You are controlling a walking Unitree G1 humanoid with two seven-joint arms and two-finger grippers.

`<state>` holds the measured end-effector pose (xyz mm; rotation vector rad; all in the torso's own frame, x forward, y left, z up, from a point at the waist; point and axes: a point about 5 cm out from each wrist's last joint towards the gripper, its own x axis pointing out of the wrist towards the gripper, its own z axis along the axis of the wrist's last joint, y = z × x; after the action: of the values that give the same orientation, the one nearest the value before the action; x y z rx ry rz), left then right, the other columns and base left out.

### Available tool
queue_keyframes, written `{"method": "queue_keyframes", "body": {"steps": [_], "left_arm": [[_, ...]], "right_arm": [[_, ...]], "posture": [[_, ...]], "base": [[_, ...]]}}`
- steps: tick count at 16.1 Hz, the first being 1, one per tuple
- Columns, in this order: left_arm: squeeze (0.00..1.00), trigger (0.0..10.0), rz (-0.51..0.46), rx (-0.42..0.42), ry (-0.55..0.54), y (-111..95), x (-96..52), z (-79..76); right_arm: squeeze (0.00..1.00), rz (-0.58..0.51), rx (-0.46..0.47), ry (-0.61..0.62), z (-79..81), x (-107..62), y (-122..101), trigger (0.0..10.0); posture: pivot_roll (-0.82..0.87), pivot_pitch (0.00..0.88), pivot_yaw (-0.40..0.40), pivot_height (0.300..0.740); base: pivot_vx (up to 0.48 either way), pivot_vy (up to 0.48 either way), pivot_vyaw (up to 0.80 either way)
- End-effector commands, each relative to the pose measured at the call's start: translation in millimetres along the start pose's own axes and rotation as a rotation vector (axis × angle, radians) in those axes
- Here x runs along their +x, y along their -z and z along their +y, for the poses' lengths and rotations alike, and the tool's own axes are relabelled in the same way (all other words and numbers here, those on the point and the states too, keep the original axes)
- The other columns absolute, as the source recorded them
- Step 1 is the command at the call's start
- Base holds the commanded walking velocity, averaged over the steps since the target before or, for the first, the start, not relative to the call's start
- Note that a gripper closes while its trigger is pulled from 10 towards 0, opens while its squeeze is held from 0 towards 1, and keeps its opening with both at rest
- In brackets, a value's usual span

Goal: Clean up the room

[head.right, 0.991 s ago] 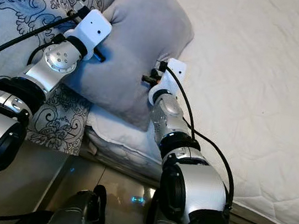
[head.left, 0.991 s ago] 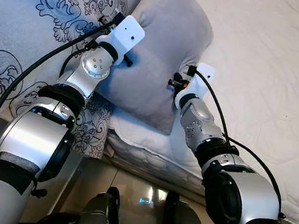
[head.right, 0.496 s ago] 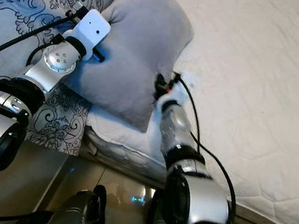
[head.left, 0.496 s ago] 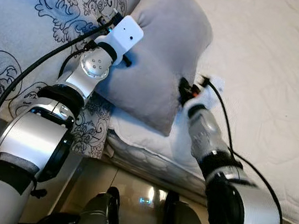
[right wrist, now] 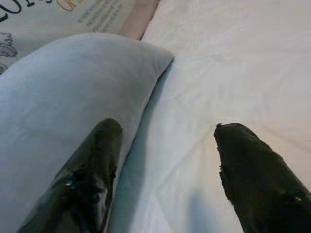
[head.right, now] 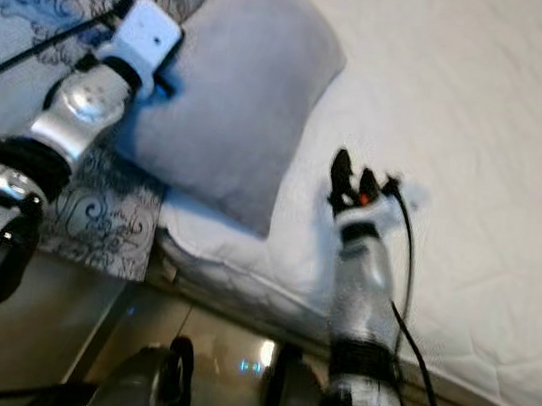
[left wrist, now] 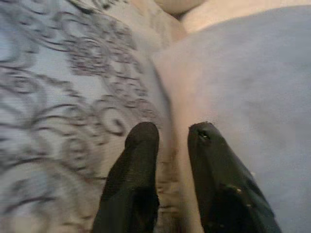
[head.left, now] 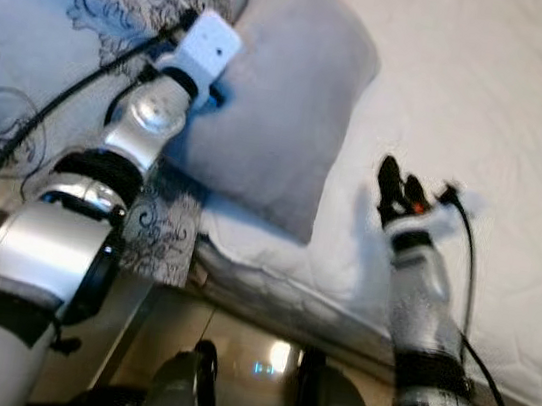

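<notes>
Left eye view: the right gripper (head.left: 401, 189), which a second earlier pressed the right side of the grey pillow (head.left: 283, 114), had pulled clear to the right and hung blurred over the white mattress (head.left: 487, 102); the pillow was probably let go on that side. The left gripper (head.left: 211, 94) stayed at the pillow's left edge, beside the patterned blanket (head.left: 64, 23).

Left wrist view: the fingers (left wrist: 141, 160) stood narrowly apart along the pillow's edge; whether fabric was pinched could not be told.

Right wrist view: the fingers (right wrist: 92, 165) were spread wide and empty, with the pillow to one side and open mattress ahead for moving.
</notes>
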<state>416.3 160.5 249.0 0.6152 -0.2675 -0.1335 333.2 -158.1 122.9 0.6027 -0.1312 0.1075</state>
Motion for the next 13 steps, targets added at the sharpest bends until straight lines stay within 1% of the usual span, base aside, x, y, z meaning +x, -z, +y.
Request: {"method": "queue_keyframes", "body": {"steps": [1, 2, 3, 4, 5, 6, 7, 8, 9, 10, 11, 12, 13], "left_arm": [[1.00, 10.0, -0.014, -0.002, -0.027, -1.3, -0.4, 6.4], [1.00, 10.0, -0.046, 0.013, -0.046, -6.3, 0.4, 9.3], [1.00, 10.0, -0.089, 0.028, -0.090, -13.9, 1.5, 15.3], [0.71, 10.0, -0.117, -0.020, -0.129, -20.4, 2.8, 21.1], [0.00, 10.0, -0.104, -0.255, -0.122, -22.5, 5.4, 20.4], [0.00, 10.0, -0.099, -0.364, -0.105, -22.5, 6.4, 18.1], [0.00, 10.0, -0.103, -0.485, -0.055, -20.9, 4.1, 6.7], [0.00, 10.0, -0.113, -0.596, 0.001, -16.0, -5.6, -11.9], [0.00, 10.0, -0.102, -0.619, 0.020, -7.8, -22.2, -28.1], [0.00, 10.0, -0.069, -0.601, 0.029, 0.9, -41.0, -41.7], [0.00, 10.0, -0.052, -0.612, 0.024, 4.1, -51.0, -47.2], [0.00, 10.0, -0.026, -0.636, 0.024, 6.8, -71.9, -56.9], [0.00, 10.0, -0.013, -0.633, 0.026, 8.0, -80.4, -60.8]], "right_arm": [[1.00, 0.006, 0.009, -0.038, 7.5, -0.5, -0.2, 10.0], [1.00, 0.015, -0.016, -0.061, 10.0, -6.8, -1.7, 10.0], [1.00, 0.026, -0.052, -0.073, 12.4, -12.8, -4.9, 10.0], [1.00, 0.029, -0.089, -0.087, 15.9, -16.7, -9.3, 10.0], [1.00, 0.036, -0.139, -0.075, 18.9, -20.7, -15.8, 10.0], [1.00, 0.042, -0.161, -0.063, 20.0, -22.6, -18.6, 10.0], [1.00, 0.045, -0.216, -0.044, 22.0, -23.9, -23.4, 10.0], [1.00, 0.057, -0.292, -0.024, 26.5, -26.1, -29.5, 10.0], [0.18, 0.060, -0.303, -0.034, 33.2, -28.8, -33.8, 10.0], [0.00, 0.056, -0.346, -0.020, 36.3, -30.9, -37.8, 10.0], [0.00, 0.058, -0.336, -0.020, 38.7, -32.4, -38.5, 10.0], [0.00, 0.076, -0.307, -0.030, 43.1, -36.5, -37.3, 10.0], [0.00, 0.098, -0.321, -0.027, 43.3, -38.7, -35.6, 10.0]], "posture": [[-0.05, 0.207, 0.087, 0.740], [-0.06, 0.189, 0.089, 0.740], [-0.06, 0.172, 0.089, 0.740], [-0.06, 0.161, 0.091, 0.740], [-0.06, 0.143, 0.089, 0.740], [-0.06, 0.143, 0.089, 0.740], [-0.06, 0.122, 0.086, 0.740], [-0.06, 0.115, 0.085, 0.740], [-0.07, 0.101, 0.076, 0.740], [-0.07, 0.096, 0.070, 0.740], [-0.07, 0.091, 0.066, 0.740], [-0.06, 0.085, 0.059, 0.740], [-0.06, 0.083, 0.057, 0.740]], "base": [[0.000, 0.000, 0.00], [0.000, 0.000, 0.00], [0.000, 0.000, 0.00], [0.000, 0.000, 0.00], [0.000, 0.000, 0.00], [0.000, 0.000, 0.00], [0.000, 0.000, 0.00], [0.000, 0.000, 0.00], [0.000, 0.000, 0.00], [0.000, 0.000, 0.00], [0.000, 0.000, 0.00], [0.000, 0.000, -0.78], [0.000, 0.000, -0.80]]}}
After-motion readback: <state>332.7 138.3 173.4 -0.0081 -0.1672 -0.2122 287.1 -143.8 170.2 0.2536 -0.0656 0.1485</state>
